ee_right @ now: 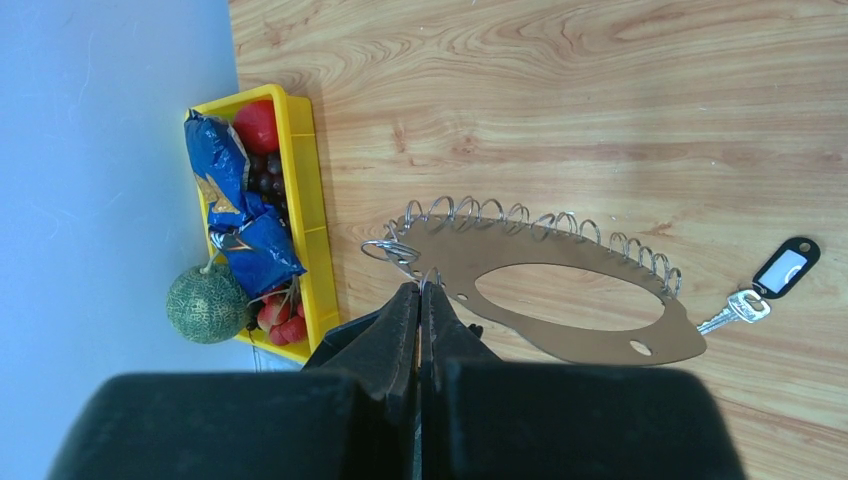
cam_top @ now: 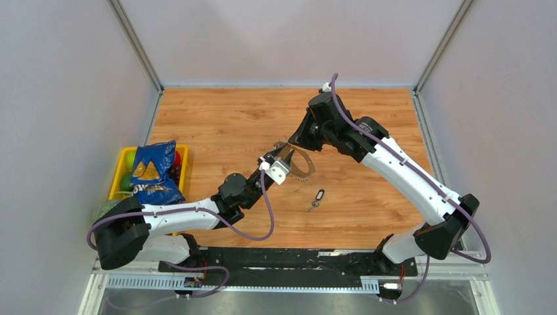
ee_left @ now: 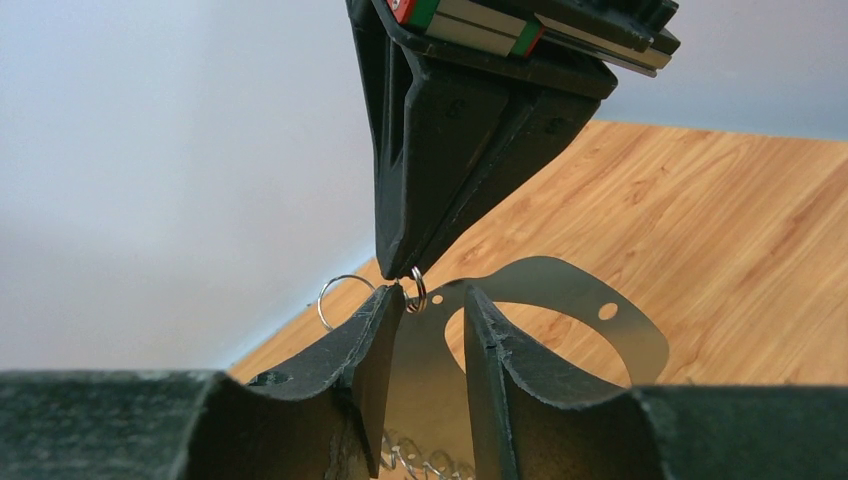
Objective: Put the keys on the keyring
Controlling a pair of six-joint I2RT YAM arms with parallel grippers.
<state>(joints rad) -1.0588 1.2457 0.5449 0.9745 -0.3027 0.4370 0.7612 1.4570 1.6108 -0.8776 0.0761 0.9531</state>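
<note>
**Keyring at the tips of both claws, key loose on the worktop**

Keyring first: the thin grey metal hoop (ee_right: 450,252), a flat plate with a long oval cutout and a fringe of small wire rings along one rim, sits over the middle of the wooden worktop (cam_top: 223,118), its narrow end up at the two claws. The right claw (ee_right: 420,285) has its black fingers pressed together on one small silver split ring (ee_left: 417,291) at that narrow end. A second small wire loop (ee_left: 340,296) shows just beside it.

The left claw (ee_left: 428,298) comes at the same spot from the opposite side. Its two black fingers stand apart with the plate showing in the gap, and one fingertip sits right against the pinched ring. Whether they actually press on the plate cannot be told from here.

The tiny key with the black oblong plastic tag and short silver blade (cam_top: 317,199) lies flat on the worktop, untouched by either claw. It is near the plate's wide end (apart from it in the overhead view) and on the side toward the arm bases.

At the left edge of the worktop stands a yellow plastic bin (cam_top: 121,172) with a crumpled blue snack bag (cam_top: 154,174) lying over it. A netted green melon (ee_right: 205,302) rests in the bin, bulging over its edge.
</note>
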